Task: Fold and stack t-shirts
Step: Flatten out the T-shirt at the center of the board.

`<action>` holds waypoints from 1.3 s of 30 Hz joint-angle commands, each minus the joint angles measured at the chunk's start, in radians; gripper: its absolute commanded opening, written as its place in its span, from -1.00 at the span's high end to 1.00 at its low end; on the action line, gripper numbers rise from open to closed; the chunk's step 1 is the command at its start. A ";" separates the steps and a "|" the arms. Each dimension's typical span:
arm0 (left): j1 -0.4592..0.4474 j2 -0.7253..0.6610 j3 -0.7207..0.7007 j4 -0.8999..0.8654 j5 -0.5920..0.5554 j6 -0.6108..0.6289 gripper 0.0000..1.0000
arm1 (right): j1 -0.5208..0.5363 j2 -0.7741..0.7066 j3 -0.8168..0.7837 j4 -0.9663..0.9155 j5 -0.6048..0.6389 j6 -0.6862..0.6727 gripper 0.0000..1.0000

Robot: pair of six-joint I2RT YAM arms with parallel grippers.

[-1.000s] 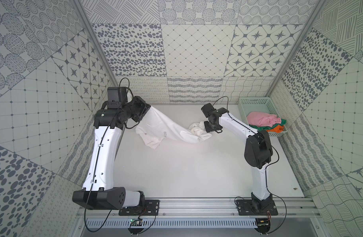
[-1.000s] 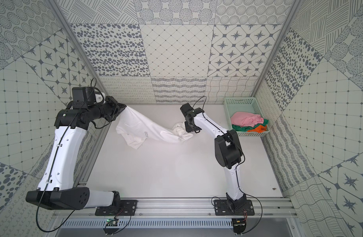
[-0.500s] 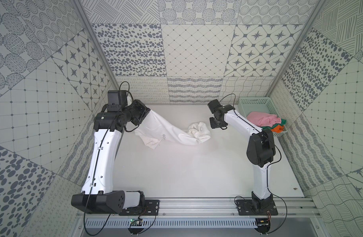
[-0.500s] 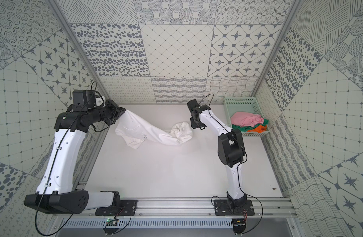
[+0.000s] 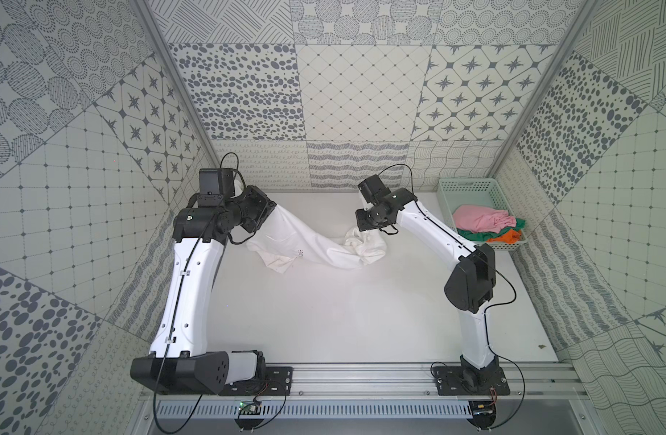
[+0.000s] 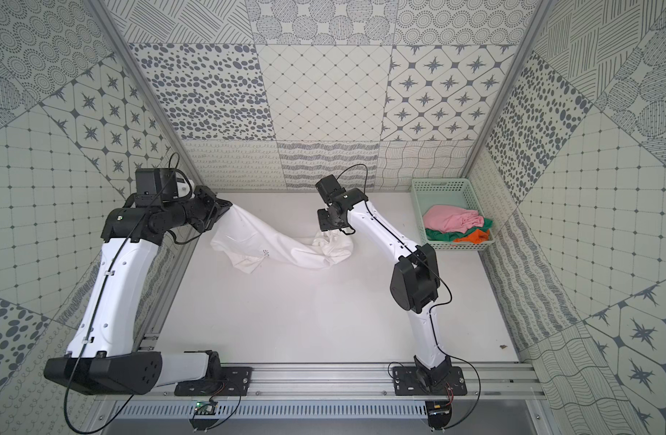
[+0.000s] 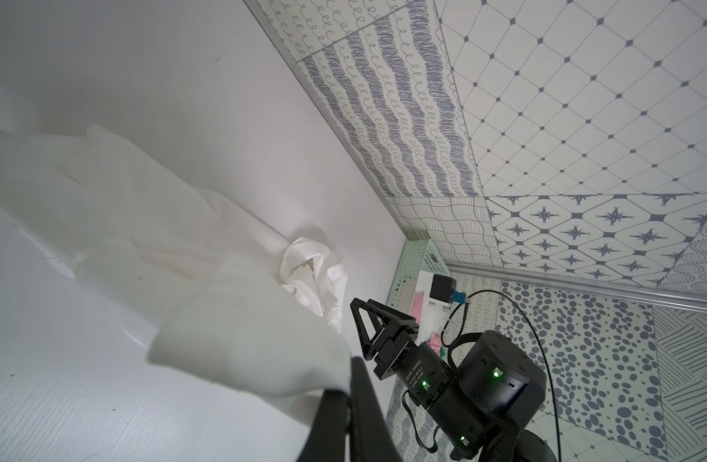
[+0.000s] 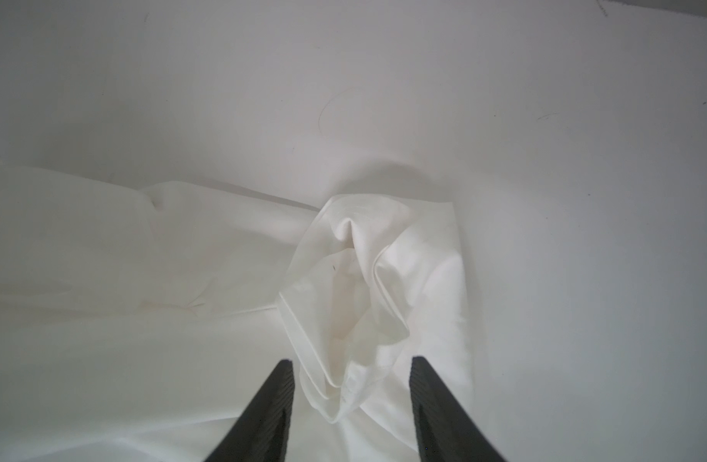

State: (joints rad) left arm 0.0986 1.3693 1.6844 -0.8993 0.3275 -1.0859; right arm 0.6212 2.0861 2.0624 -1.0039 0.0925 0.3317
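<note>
Tabletop (image 5: 324,320): white; the work sits in the half towards 12 o'clock.
White t-shirt (image 5: 312,250): pulled into a twisted band. Its long axis runs roughly 10 o'clock to 4 o'clock in both top views, with small grey lettering near the middle.
Bunched end (image 8: 356,304): crumpled on the tabletop at the 4 o'clock end, with hem folds showing.
Right pincer (image 8: 350,362): about half open and holding nothing, one jaw on either side of the bunched hem. In a top view the bunch lies just at its 6 o'clock.
Left pincer (image 7: 346,380): clamped tight on the 10 o'clock end, which hangs raised off the tabletop.
Deciding relation: the loose end lies directly under my right arm, so I judge that arm should drop and close there.
Basket (image 5: 463,183): at 2 o'clock, well apart, holding the pink t-shirt (image 5: 478,224), green t-shirt (image 5: 474,235) and orange t-shirt (image 5: 509,237), all unfolded.
</note>
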 commanded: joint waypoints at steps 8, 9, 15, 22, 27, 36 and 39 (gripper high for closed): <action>0.006 -0.002 0.001 0.047 0.009 0.008 1.00 | 0.015 0.039 -0.085 0.001 -0.007 0.023 0.01; 0.005 -0.002 0.001 0.046 0.009 0.008 1.00 | 0.016 0.045 -0.098 0.001 0.000 0.024 0.01; 0.006 -0.006 -0.002 0.039 0.008 0.013 1.00 | 0.015 0.061 -0.131 0.001 0.003 0.029 0.09; 0.006 -0.008 -0.010 0.041 0.014 0.011 1.00 | 0.017 0.053 -0.116 -0.001 0.055 0.029 0.94; 0.006 -0.013 -0.017 0.045 0.017 0.009 1.00 | 0.017 0.020 -0.076 -0.002 0.111 0.011 1.00; 0.006 -0.013 0.011 0.025 -0.016 0.052 1.00 | 0.015 -0.025 0.224 -0.060 0.194 -0.063 1.00; 0.006 -0.012 0.011 0.023 -0.021 0.057 1.00 | 0.012 -0.037 0.302 -0.064 0.223 -0.075 1.00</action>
State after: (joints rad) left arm 0.0986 1.3636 1.6779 -0.9070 0.3233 -1.0733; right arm 0.6334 2.1117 2.3009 -1.0618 0.2600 0.2901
